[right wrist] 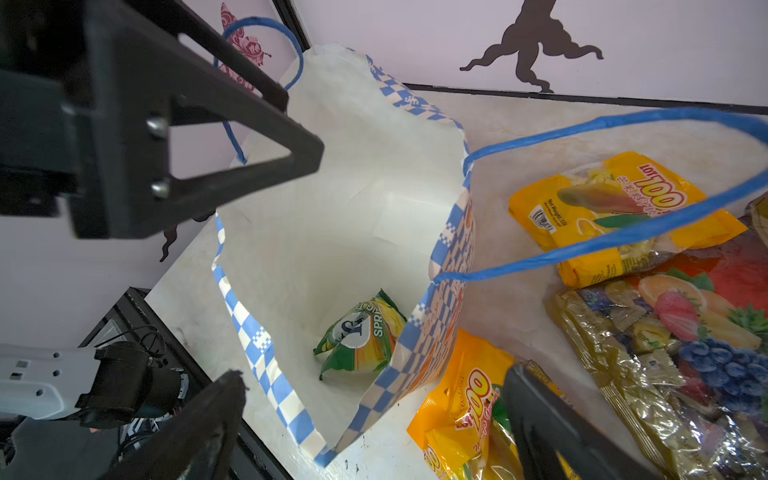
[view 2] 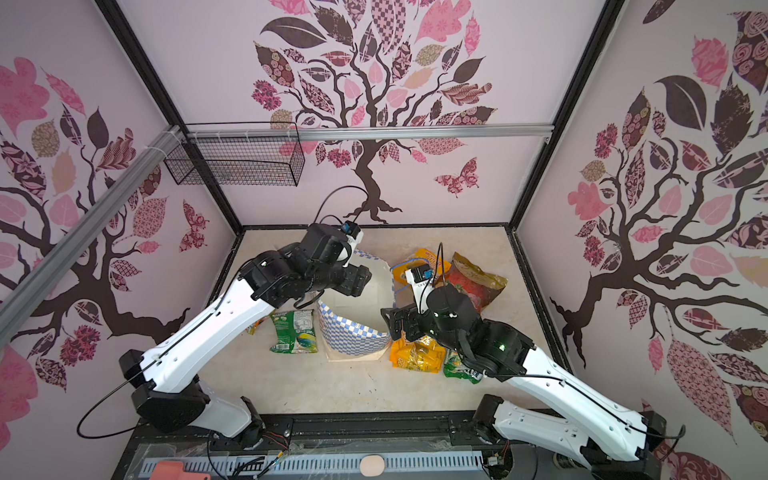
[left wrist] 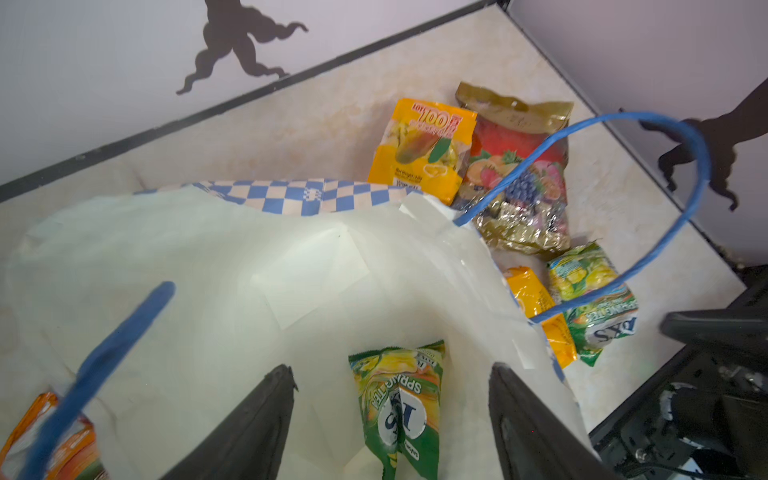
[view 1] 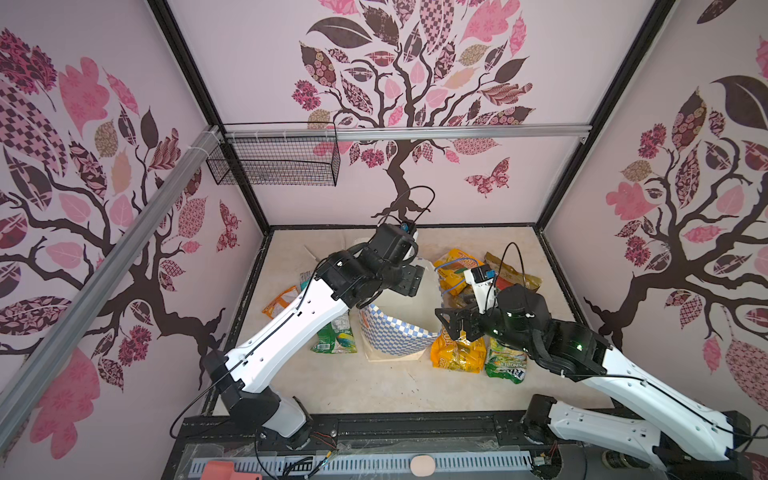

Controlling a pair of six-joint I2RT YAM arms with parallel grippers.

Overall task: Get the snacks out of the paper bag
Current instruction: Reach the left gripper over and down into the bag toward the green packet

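Nearly done: several snacks (view 1: 457, 353) lie on the table (view 1: 374, 390), left and right of the standing bag (view 1: 399, 332). One green packet (right wrist: 361, 336) is left at its bottom. The left claw (left wrist: 390, 370) hangs open over the bag's mouth. The right claw (view 1: 446, 320), open and empty, hovers at the bag's right rim.

Two arms: white shells, black joints.
The left arm (view 1: 286, 332) and right arm (view 1: 648, 399) show white links with small round holes, black joint housings and a thin black cable, looping free at 9 o'clock of the left shoulder. Green lights (view 1: 576, 345) glow on the right arm's joints. White, blue-tipped cameras (view 1: 480, 282) sit on the wrists. The left gripper (left wrist: 392, 369) has black fingers (right wrist: 249, 124), open triangular frames with two silver screws (right wrist: 158, 124).
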